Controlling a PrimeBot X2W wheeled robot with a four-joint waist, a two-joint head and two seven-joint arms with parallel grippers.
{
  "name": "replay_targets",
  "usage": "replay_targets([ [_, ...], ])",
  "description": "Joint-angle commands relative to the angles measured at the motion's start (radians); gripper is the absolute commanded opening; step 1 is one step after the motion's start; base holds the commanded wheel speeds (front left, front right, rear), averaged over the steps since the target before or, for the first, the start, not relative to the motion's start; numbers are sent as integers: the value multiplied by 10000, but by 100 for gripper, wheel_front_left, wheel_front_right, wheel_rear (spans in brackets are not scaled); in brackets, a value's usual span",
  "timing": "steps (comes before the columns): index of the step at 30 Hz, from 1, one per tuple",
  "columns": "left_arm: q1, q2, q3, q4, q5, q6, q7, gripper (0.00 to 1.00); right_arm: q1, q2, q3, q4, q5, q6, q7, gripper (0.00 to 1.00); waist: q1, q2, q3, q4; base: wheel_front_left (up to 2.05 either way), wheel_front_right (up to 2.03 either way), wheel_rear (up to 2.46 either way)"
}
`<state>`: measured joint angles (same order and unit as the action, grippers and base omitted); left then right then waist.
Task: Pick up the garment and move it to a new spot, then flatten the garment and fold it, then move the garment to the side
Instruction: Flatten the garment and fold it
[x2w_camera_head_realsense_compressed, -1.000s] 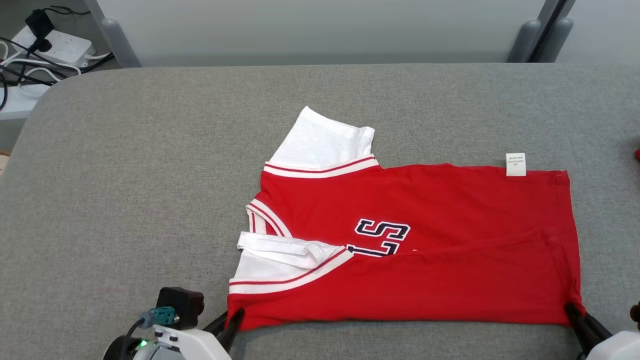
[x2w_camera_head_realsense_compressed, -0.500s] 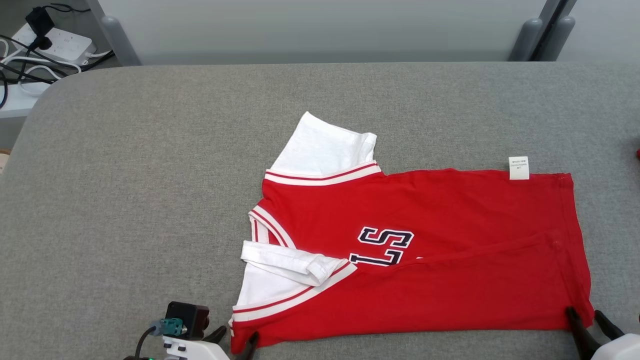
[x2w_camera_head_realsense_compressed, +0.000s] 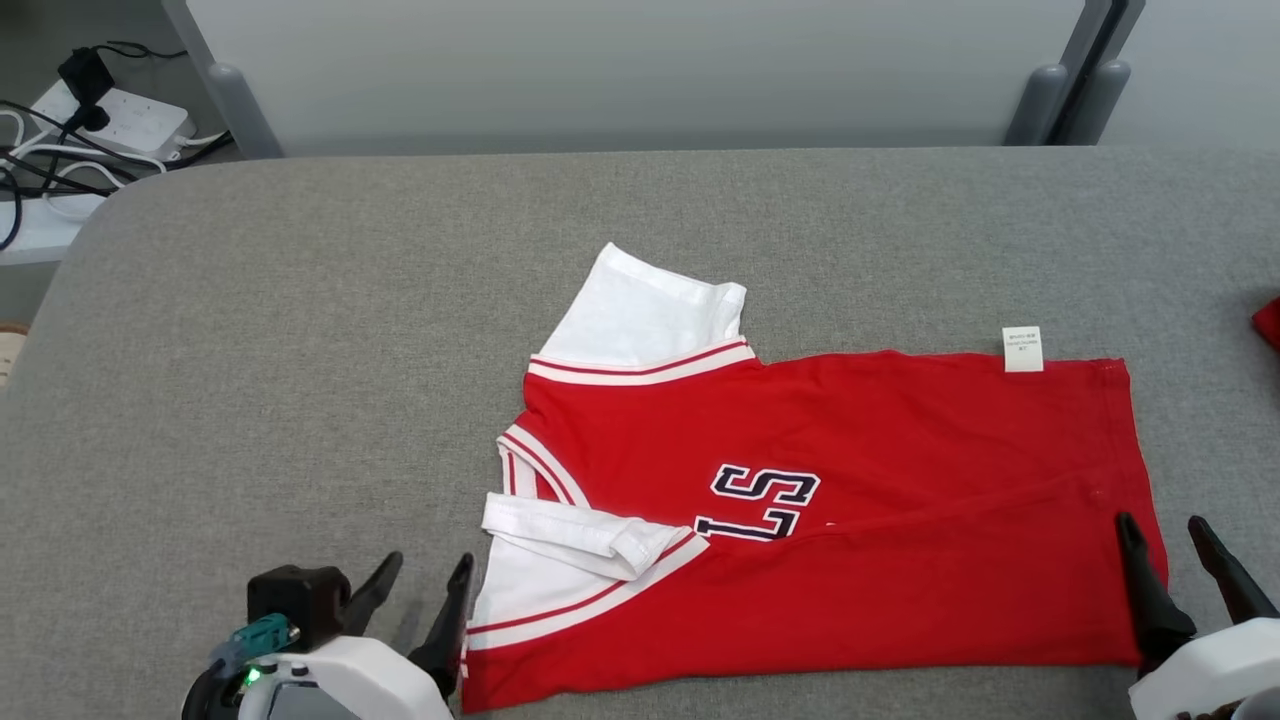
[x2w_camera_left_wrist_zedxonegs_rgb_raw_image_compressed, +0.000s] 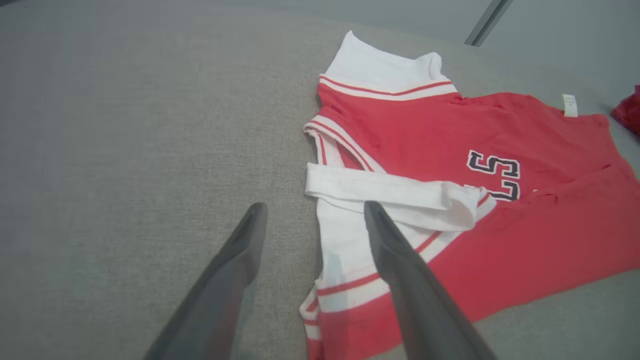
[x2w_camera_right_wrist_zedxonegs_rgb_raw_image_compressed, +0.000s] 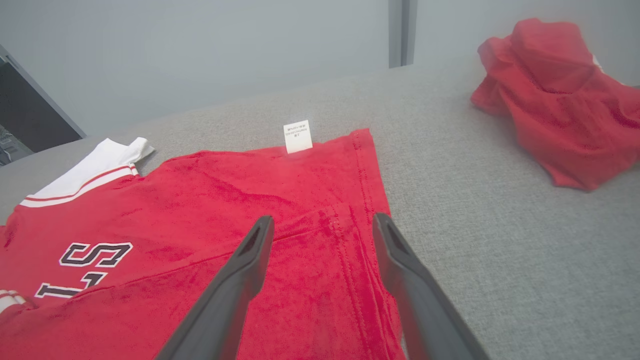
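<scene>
A broad table (x2w_camera_head_realsense_compressed: 300, 300) padded in grey woven fabric was backed by a pale grey panel wall (x2w_camera_head_realsense_compressed: 620, 70), against which a rounded grey post (x2w_camera_head_realsense_compressed: 232, 95) was set. A white power strip (x2w_camera_head_realsense_compressed: 130, 115) with black cables (x2w_camera_head_realsense_compressed: 40, 180) was seen beyond the left corner.

A: What is lying on the grey table (x2w_camera_head_realsense_compressed: 300, 350)?
B: A red garment (x2w_camera_head_realsense_compressed: 850, 520) with white sleeves is lying there, its near edge folded up over dark lettering.
A: And the grippers?
B: The left gripper (x2w_camera_head_realsense_compressed: 430, 560) is sitting spread just beside the near sleeve; the right gripper (x2w_camera_head_realsense_compressed: 1160, 522) is straddling the hem, fingers standing apart.
</scene>
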<state>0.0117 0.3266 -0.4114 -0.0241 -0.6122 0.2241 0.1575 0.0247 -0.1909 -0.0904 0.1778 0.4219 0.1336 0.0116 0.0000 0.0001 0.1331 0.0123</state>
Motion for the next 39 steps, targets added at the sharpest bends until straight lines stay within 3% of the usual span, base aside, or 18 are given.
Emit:
replay_targets([
  [1,-567,66,506,-411,170,132,-323,100,-266,-192,317,-425,-88,-29,-238,100,0,-1,-105,55,0,0,0],
  [9,-807,-401,1002,-628,340,271,-2015,100,-539,35,584,-757,-289,-29,-1475,100,0,-1,-343,64,0,0,0],
  [20,-873,-944,579,1127,817,-244,-3772,100,-433,225,1489,-3,-963,-29,-2643,100,0,-1,-967,-27,0,0,0],
  [27,-677,-1230,479,1375,1034,-444,-4096,100,177,385,1391,-294,-1036,-29,-2728,100,0,-1,-1095,-75,0,0,0],
  [39,-1346,-1249,583,1892,982,-650,-3945,100,141,327,1441,-477,-940,-29,-2732,100,0,-1,-820,-444,0,0,0],
])
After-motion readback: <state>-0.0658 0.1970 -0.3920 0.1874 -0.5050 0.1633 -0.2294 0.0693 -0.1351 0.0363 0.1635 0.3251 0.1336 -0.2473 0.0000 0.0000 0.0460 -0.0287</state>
